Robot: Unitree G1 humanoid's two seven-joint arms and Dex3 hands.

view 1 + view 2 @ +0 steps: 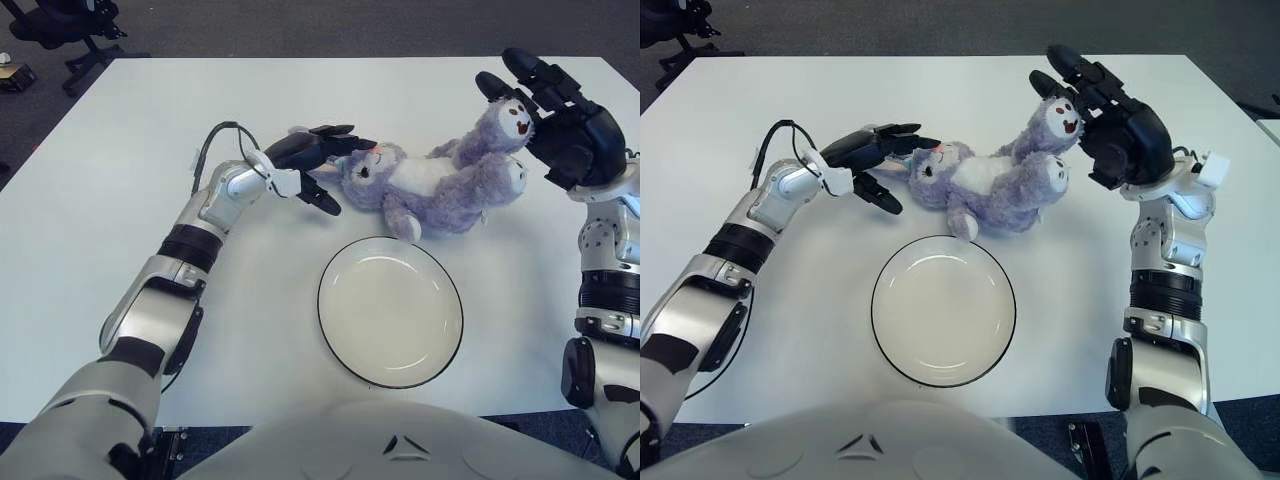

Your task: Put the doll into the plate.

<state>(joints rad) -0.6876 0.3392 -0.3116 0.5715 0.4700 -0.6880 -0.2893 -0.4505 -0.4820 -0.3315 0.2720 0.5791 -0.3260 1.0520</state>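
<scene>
A purple plush bunny doll (430,185) lies on the white table, head to the left and feet to the right, just behind the plate. The white plate (390,310) with a dark rim is bare. My left hand (338,165) is at the doll's head, open, with fingers above and thumb below the long ears (902,163). My right hand (545,110) is open behind the doll's raised foot (505,118), palm against it and fingers spread above it.
The table's far edge runs along the top, with dark floor beyond. A black office chair (60,25) stands off the table's far left corner. A black cable (215,135) loops over my left wrist.
</scene>
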